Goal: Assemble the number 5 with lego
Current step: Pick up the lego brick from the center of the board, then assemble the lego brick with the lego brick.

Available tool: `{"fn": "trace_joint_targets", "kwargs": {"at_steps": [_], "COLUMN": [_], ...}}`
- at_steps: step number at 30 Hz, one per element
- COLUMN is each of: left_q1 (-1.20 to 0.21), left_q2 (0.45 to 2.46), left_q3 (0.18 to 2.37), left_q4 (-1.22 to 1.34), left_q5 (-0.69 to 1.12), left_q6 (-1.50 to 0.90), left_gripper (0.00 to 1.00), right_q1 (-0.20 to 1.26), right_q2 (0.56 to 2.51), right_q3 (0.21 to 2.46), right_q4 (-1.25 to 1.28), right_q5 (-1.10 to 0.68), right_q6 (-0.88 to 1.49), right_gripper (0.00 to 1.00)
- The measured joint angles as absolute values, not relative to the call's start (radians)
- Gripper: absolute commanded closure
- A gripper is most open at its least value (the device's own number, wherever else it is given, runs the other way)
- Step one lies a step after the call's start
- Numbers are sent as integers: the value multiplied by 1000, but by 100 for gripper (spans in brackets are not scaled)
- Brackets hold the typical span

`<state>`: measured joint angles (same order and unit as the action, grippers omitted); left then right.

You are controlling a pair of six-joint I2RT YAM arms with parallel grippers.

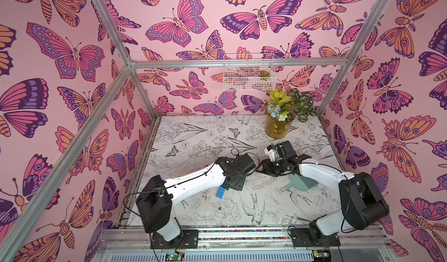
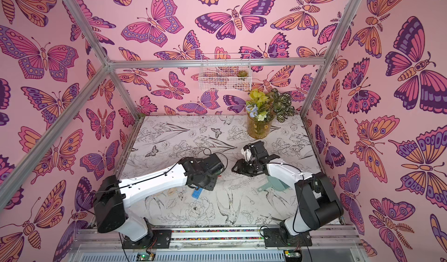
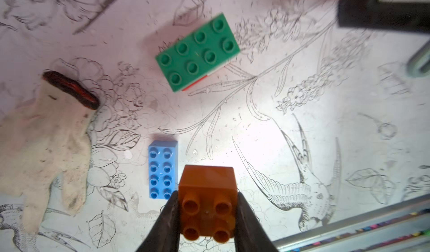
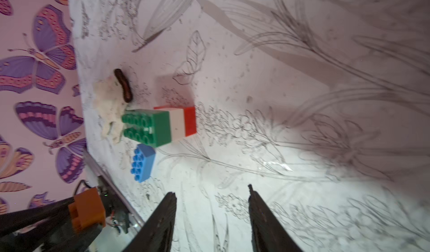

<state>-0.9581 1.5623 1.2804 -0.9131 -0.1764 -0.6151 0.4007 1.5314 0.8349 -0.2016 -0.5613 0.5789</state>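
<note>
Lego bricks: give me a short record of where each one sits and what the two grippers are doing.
stack: green brick on white brick on red brick, standing on the table
blue brick: alone on the table, studs up, apart from the stack
brown brick: clamped in the left gripper
right gripper: open, empty
not yet joined: brown brick, blue brick
clutter: glove near the stack; dustpan by the right arm
</note>
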Motion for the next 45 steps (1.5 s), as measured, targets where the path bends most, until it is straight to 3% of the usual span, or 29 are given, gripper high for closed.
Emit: {"fn": "trace_joint_targets", "kwargs": {"at_steps": [7,8,14,25,45], "left_q1": [-873,-863,-813,-807,-732], "left_q2": [1564,1584,1764,1905,1895], "left_q3": [1428,1457,1644,1749,1629], "left_q4": [-1037,-1058,-1195,-1286,-1026], "left_q5": [-176,-176,-174,-173,68], "left_q6": [-630,-638,-683,-727,-789], "left_gripper": [76,83,100,100,100], "right_q1": [401,401,400,400,405], "right_q2": [1620,1635,1694,1721,1802], "right_q3": [835,835,835,833,817], "right_q4": [-20,1,105,199,294], "right_q5": [-689,-702,-775,-846,-946], "right_q6": [691,706,765,808,820], "right_gripper": [47,47,47,48,50]}}
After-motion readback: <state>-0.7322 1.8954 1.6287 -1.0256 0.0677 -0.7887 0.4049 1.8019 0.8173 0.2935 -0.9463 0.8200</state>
